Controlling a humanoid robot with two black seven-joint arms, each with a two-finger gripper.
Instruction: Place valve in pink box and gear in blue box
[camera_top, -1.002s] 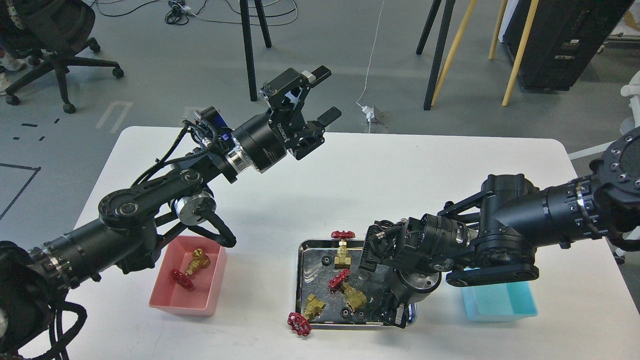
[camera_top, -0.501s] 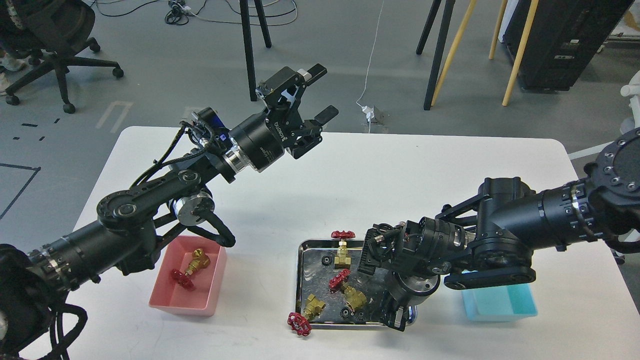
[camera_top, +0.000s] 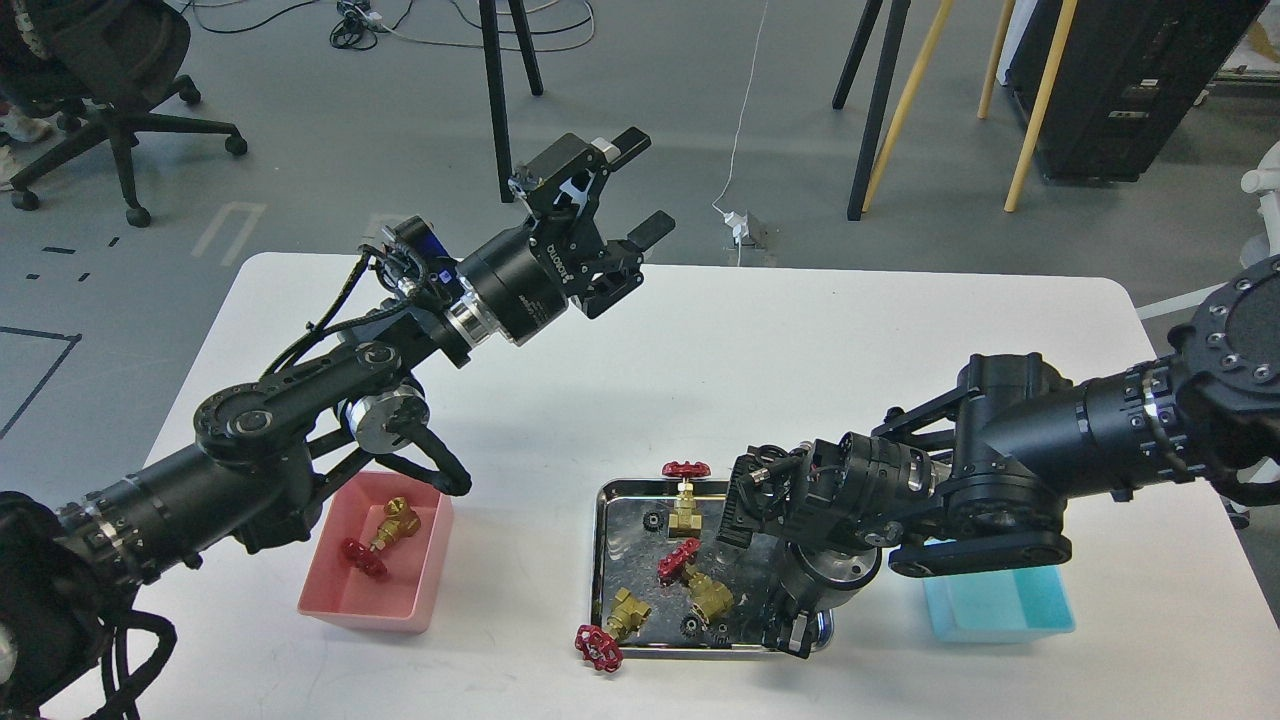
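One valve (camera_top: 380, 535) lies in the pink box (camera_top: 375, 605) at the front left. Three more valves are at the steel tray (camera_top: 601, 560): one upright (camera_top: 686, 500), one lying in the middle (camera_top: 700, 585), one (camera_top: 610, 632) with its red wheel over the front rim. Small black gears (camera_top: 652, 520) (camera_top: 690, 627) lie on the tray. The blue box (camera_top: 1000, 605) stands to the right, partly under my right arm. My left gripper (camera_top: 640, 187) is open and empty, high over the table's far edge. My right gripper (camera_top: 792, 632) points down into the tray's front right corner; its fingers are dark and indistinct.
The white table (camera_top: 800, 340) ends just beyond my left gripper. My right arm (camera_top: 1000, 470) covers the tray's right side. An office chair (camera_top: 110, 90), stand legs (camera_top: 500, 100) and a black cabinet (camera_top: 1120, 80) stand on the floor behind.
My left gripper has drifted slightly left, still open. My right gripper has shifted a little within the tray's front right corner. The valves and gears have not moved.
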